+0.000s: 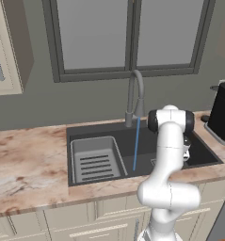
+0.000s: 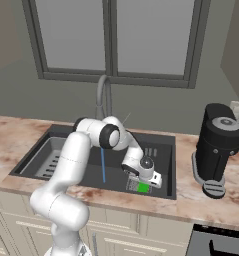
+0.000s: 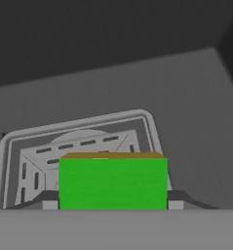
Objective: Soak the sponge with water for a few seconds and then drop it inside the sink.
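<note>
My gripper [image 2: 142,186] is shut on the sponge [image 2: 143,187], a bright-green block, low inside the dark-grey sink [image 2: 163,150], toward its right half. In the hand view the sponge [image 3: 113,183] sits between the two fingertips [image 3: 49,201], its yellowish edge on top, and the square drain grate [image 3: 79,146] lies just beyond it. The water [image 2: 103,165] falls as a thin blue stream from the curved faucet [image 2: 104,95], to the left of the sponge and apart from it. In the left base view the water [image 1: 136,143] runs down left of my arm.
A lighter grey ribbed rack insert [image 1: 95,161] fills the sink's left part. A black coffee machine [image 2: 217,147] stands on the marble counter [image 1: 24,157] to the right of the sink. A window is behind the faucet [image 1: 135,96].
</note>
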Robot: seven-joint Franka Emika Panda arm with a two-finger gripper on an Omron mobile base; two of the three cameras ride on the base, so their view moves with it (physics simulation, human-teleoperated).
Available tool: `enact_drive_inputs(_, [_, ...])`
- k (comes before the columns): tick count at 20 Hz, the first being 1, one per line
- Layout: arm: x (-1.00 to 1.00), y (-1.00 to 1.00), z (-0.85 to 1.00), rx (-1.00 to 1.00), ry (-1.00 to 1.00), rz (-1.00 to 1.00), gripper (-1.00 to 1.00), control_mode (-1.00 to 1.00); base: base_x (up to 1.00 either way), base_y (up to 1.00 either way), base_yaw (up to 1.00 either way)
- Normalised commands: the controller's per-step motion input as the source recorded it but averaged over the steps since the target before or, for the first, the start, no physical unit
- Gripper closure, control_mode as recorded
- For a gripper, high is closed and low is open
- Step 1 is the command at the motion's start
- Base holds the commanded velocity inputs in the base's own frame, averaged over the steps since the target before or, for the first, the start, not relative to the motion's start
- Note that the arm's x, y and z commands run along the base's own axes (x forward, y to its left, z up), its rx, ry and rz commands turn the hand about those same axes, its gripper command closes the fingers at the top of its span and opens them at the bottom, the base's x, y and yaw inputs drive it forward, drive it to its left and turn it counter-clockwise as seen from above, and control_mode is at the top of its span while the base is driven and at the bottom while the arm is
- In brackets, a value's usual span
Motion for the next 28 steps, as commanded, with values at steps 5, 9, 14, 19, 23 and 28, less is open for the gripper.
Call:
enact_drive_inputs(5, [0.00,0.00,0.00,0.00,0.00,0.00,1.00,-1.00,0.00,0.00,0.00])
enact_drive_inputs(9, [0.00,0.00,0.00,0.00,0.00,0.00,1.00,-1.00,0.00,0.00,0.00])
enact_drive_inputs(14, [0.02,0.00,0.00,0.00,0.00,0.00,-1.00,-1.00,0.00,0.00,0.00])
enact_drive_inputs(19, [0.03,0.02,0.00,0.00,0.00,0.00,-1.00,-1.00,0.00,0.00,0.00])
enact_drive_inputs(23, [0.00,0.00,0.00,0.00,0.00,0.00,-1.00,-1.00,0.00,0.00,0.00])
enact_drive_inputs(28, [0.00,-0.02,0.00,0.00,-0.03,0.00,-1.00,-1.00,0.00,0.00,0.00])
